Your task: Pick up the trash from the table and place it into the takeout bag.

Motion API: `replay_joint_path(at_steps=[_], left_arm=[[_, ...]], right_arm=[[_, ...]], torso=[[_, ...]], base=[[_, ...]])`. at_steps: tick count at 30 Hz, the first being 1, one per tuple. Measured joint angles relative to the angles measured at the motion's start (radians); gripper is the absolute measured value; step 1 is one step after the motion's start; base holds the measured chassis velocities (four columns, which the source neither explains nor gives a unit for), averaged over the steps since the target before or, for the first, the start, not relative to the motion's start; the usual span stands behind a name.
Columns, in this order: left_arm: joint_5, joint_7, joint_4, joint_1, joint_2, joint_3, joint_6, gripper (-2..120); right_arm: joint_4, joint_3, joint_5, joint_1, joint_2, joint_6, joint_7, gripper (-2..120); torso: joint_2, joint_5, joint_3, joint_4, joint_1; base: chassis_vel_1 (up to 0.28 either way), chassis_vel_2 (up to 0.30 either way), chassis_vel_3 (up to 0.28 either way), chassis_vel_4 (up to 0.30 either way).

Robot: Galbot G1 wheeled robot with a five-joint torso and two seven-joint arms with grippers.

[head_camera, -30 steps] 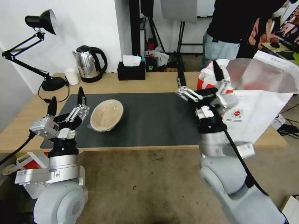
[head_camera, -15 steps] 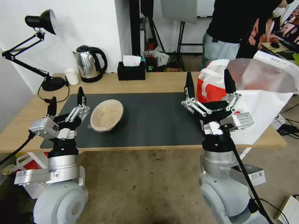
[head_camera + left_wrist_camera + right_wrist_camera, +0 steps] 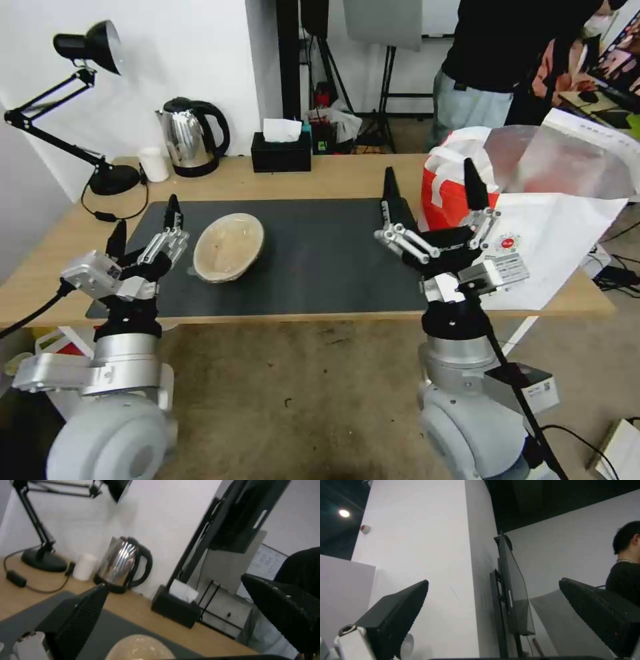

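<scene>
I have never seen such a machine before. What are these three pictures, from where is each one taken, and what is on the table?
This is a wheeled robot with two arms. The head view looks down from its head at a wooden table with a black mat. The other two views come from small cameras on each wrist; the dark wedges in them are that arm's own fingers.

The left gripper hangs open near a shallow tan bowl, not touching it. The right gripper is open, pointing up, beside the white-and-red takeout bag. Neither holds anything.

At the back stand a lamp, a white mug, a kettle and a black tissue box.
</scene>
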Motion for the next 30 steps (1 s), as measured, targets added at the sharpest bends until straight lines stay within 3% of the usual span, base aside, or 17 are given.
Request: replay_joint_path(at_steps=[5, 16, 20, 21, 25, 26, 30], left_arm=[[-0.076, -0.020, -0.001, -0.001, 0.037, -0.035, 0.020, 100], [-0.171, -0.041, 0.000, -0.034, 0.052, -0.036, 0.060, 100], [-0.334, -0.075, 0.000, -0.062, 0.091, -0.079, 0.108, 100], [-0.334, -0.075, 0.000, -0.062, 0.091, -0.079, 0.108, 100], [-0.532, -0.109, 0.000, -0.095, 0.135, -0.149, 0.159, 100], [-0.532, -0.109, 0.000, -0.095, 0.135, -0.149, 0.159, 100], [-0.799, -0.177, 0.000, -0.145, 0.205, -0.248, 0.225, 100]], right_arm=[[-0.009, -0.013, 0.000, 0.001, 0.011, 0.008, -0.006, 100], [-0.015, -0.022, -0.006, 0.007, 0.015, 0.010, -0.017, 100], [-0.018, -0.023, -0.010, 0.011, 0.015, 0.012, -0.019, 100], [-0.018, -0.023, -0.010, 0.011, 0.015, 0.012, -0.019, 100], [-0.021, -0.023, -0.010, 0.016, 0.014, 0.013, -0.019, 100], [-0.021, -0.023, -0.010, 0.016, 0.014, 0.013, -0.019, 100], [-0.025, -0.023, -0.009, 0.022, 0.008, 0.013, -0.021, 100]], torso=[[0.000, 0.0000, 0.000, 0.0001, 0.000], [0.000, 0.0002, 0.000, 0.0001, 0.000], [0.000, 0.0001, 0.000, 0.0001, 0.000], [0.000, 0.0001, 0.000, 0.0001, 0.000], [0.000, 0.0001, 0.000, 0.0001, 0.000], [0.000, 0.0001, 0.000, 0.0001, 0.000], [0.000, 0.0000, 0.000, 0.0001, 0.000]], base=[[0.000, 0.000, 0.000, 0.000], [0.000, 0.000, 0.000, 0.000], [0.000, 0.000, 0.000, 0.000], [0.000, 0.000, 0.000, 0.000], [0.000, 0.000, 0.000, 0.000], [0.000, 0.000, 0.000, 0.000], [0.000, 0.000, 0.000, 0.000]])
